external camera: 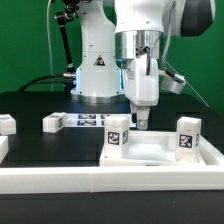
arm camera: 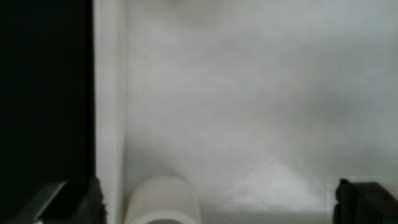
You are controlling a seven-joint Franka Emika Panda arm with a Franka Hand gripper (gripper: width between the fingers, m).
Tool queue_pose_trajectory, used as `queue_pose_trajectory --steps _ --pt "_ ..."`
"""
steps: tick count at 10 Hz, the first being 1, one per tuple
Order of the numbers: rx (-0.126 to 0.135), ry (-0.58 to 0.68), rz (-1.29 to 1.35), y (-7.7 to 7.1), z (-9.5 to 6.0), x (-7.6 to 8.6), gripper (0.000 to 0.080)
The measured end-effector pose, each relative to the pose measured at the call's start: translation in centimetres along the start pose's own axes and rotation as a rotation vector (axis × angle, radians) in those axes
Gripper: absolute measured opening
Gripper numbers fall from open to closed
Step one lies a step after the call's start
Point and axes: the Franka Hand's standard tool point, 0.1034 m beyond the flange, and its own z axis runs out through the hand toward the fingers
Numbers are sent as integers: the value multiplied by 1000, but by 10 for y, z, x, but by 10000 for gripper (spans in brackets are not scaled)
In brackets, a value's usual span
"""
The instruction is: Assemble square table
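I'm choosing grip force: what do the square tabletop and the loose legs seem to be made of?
The tabletop looks like white moulded plastic, smooth and matte: soft shading, rounded raised rim, no grain. The legs look like the same matte white plastic, with black-and-white tags that appear printed. Whether they are solid or hollow can't be told.

The large white plastic square tabletop [external camera: 160, 152] with a raised rim lies flat on the black surface. Two small white tagged block legs stand upright on it, one [external camera: 118, 136] toward the exterior view's left, one [external camera: 187, 136] toward its right. Three more lie apart on the black surface: one [external camera: 53, 122] toward the left, two [external camera: 6, 123] at the left edge.
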Motion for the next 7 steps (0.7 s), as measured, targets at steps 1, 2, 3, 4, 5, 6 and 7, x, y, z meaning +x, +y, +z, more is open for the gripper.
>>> queue_pose_trajectory --steps 1,2,3,4,5,6,7 --pt "-6 0 5 3 2 0 649" --pt "-5 0 3 3 2 0 649" --pt "-6 0 -1 3 2 0 649" --pt "-6 0 -3 3 2 0 649" --pt "-10 2 -5 5 4 0 649" --pt "-13 9 -5 11 9 -3 649" --pt "-24 14 -16 17 16 -6 649"
